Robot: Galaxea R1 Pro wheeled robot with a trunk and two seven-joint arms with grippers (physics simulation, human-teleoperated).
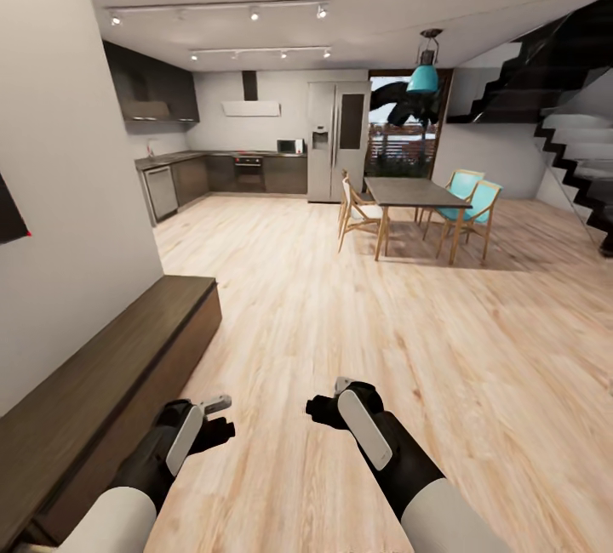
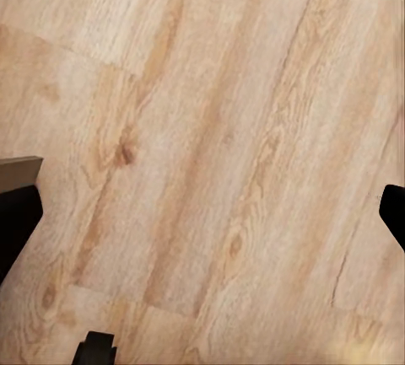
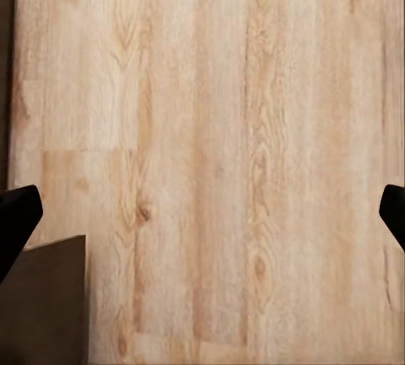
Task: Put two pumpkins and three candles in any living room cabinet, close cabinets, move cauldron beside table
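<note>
The long, low dark-brown cabinet (image 1: 102, 383) with a flat top runs beside the released left claw (image 1: 223, 421) and right claw (image 1: 328, 404).

My two arms have white rounded forearm shells that give way to black wrist housings. Each wrist carries a long pale grey-white plate along its top. The left gripper (image 1: 217, 421) and right gripper (image 1: 328, 404) end in black fingers (image 2: 18, 222), with small grey blocks mounted beside them.
</note>
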